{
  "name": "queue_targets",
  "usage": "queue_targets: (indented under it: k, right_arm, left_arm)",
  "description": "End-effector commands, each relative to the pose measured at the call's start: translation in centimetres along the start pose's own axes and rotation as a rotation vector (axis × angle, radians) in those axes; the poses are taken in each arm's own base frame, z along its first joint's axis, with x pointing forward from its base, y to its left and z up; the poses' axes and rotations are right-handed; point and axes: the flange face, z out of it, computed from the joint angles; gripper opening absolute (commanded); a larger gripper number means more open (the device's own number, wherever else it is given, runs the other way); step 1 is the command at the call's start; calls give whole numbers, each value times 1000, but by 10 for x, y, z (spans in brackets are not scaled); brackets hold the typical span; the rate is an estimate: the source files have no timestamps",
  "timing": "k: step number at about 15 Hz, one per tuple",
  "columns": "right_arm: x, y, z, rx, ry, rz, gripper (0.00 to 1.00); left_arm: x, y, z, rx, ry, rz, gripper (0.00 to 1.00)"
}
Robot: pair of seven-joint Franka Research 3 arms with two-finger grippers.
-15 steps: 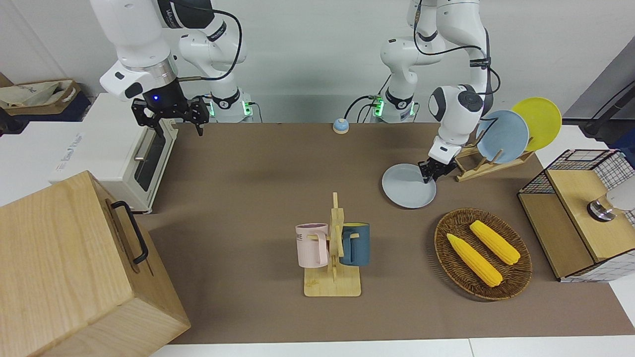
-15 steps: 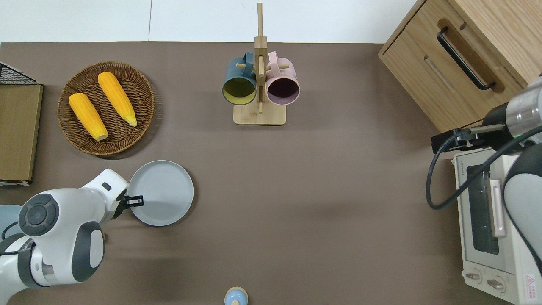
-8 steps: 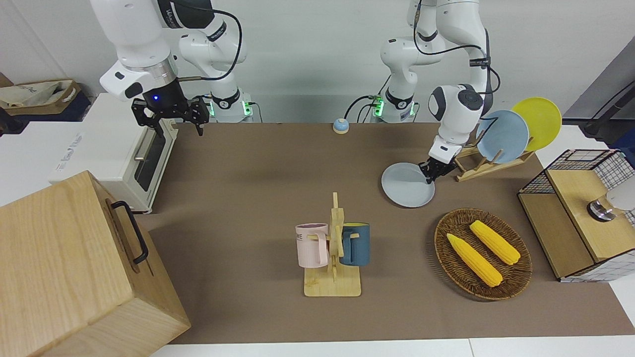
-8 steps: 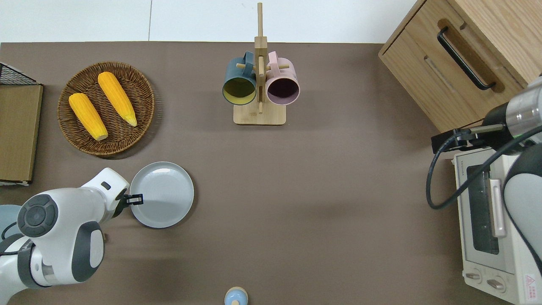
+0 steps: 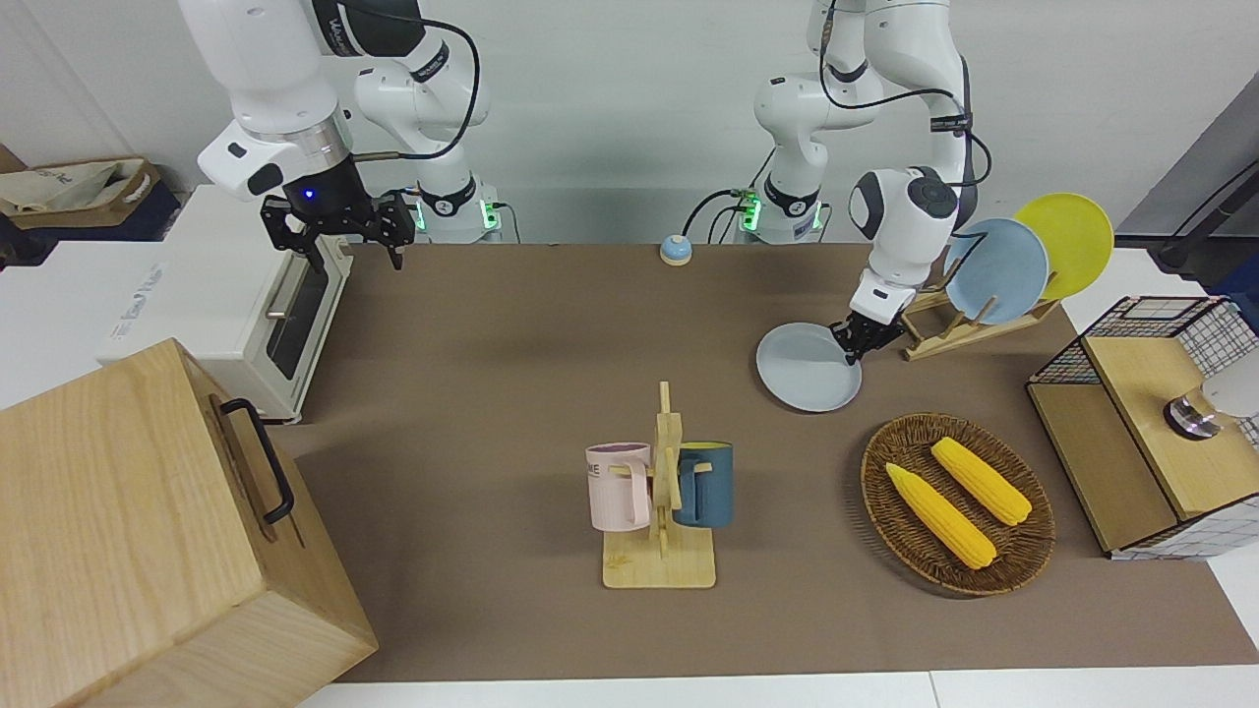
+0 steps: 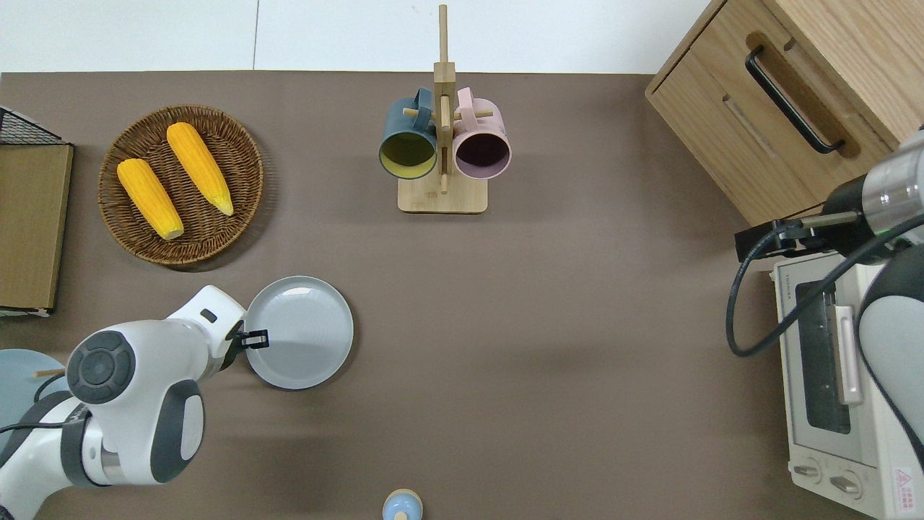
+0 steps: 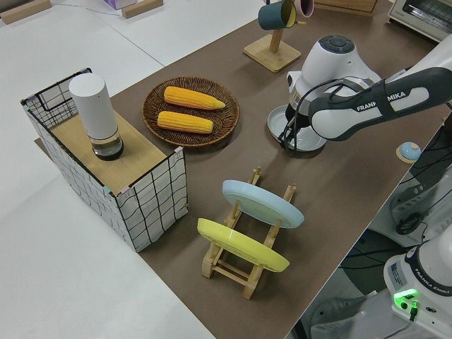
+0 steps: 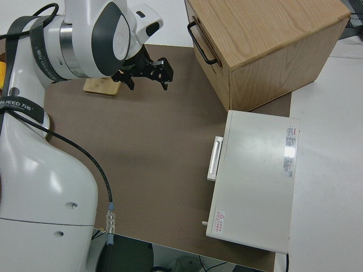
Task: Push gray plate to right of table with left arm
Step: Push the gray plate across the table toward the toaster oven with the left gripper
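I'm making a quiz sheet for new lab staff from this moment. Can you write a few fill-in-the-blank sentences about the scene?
1. The left gripper touches the rim of the ____ plate, which lies flat on the table.
2. The wicker basket holds ____ corn cobs.
3. On the mug stand hang a dark blue mug and a ____ mug.
4. The dish rack holds a sky-blue plate and a ____ plate.

Missing words: gray; two; pink; yellow

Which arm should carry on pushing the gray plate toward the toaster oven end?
Left. Its end effector already sits at the gray plate rim on the side away from the oven. The right arm is parked.
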Motion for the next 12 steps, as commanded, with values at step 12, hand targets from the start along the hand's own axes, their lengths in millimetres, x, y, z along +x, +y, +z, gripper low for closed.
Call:
queue_targets:
  k: [12]
  right_arm:
    - [-3, 0, -3, 6, -4, 4, 983]
  left_arm:
    - [-43, 149, 45, -25, -22, -68, 0]
